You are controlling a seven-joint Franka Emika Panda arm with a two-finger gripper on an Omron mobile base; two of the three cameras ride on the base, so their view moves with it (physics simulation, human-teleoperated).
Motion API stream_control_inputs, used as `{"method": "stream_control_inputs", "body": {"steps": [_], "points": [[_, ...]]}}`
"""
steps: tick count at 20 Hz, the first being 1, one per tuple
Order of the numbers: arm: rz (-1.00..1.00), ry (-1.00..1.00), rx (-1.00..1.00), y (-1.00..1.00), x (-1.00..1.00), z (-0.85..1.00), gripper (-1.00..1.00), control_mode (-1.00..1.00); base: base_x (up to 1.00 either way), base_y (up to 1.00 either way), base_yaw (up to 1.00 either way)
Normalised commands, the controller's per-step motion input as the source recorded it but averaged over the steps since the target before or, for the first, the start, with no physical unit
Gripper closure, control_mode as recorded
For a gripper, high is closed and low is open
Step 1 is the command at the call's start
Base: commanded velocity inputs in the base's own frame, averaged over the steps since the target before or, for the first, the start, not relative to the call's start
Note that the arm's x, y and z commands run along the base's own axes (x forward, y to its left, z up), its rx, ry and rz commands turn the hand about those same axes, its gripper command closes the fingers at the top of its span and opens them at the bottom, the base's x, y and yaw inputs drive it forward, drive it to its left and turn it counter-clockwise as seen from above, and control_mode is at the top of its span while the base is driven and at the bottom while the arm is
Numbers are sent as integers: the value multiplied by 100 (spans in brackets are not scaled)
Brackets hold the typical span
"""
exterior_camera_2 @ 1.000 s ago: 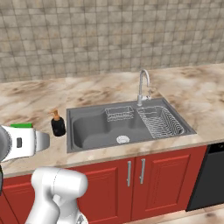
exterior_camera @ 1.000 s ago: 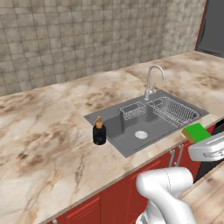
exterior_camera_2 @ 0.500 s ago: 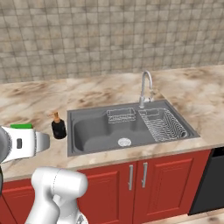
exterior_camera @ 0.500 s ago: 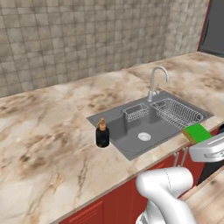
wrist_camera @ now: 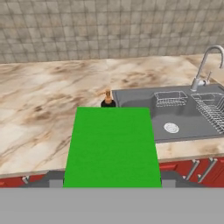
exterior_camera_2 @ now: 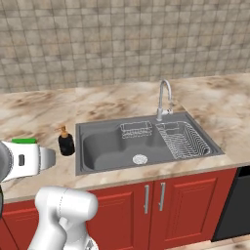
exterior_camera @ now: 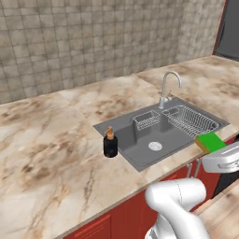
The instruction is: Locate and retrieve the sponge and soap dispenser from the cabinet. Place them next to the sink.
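Observation:
The bright green sponge sits flat between the fingers of my gripper, which is shut on it, low in front of the counter edge. The same sponge pokes out above my hand by the sink's right front corner, and again as a green sliver. The black soap dispenser stands upright on the counter, touching the left rim of the grey sink. The cabinet is in view.
A chrome faucet rises behind the basin, with a wire rack and a small wire basket inside. Marble counter spreads left of the sink. Red base cupboards and a dark appliance are below.
The whole scene has slid slightly right in both base views, so the base moved. The sponge stays held and the soap dispenser stays by the sink.

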Motion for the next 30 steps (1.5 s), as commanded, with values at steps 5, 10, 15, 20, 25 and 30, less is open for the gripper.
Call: {"method": "stream_control_inputs", "body": {"steps": [5,10,15,20,25,30], "points": [[2,0,1,17,24,-9,100,-100,16,11,1],[2,2,-1,47,58,-19,100,-100,0,0,0],[1,13,-2,43,52,-39,100,-100,0,0,0],[0,25,-10,12,18,-41,100,-100,0,0,0],[-2,24,-8,7,17,-39,100,-100,0,0,0],[-1,0,-1,16,24,-54,100,-100,0,0,0]]}}
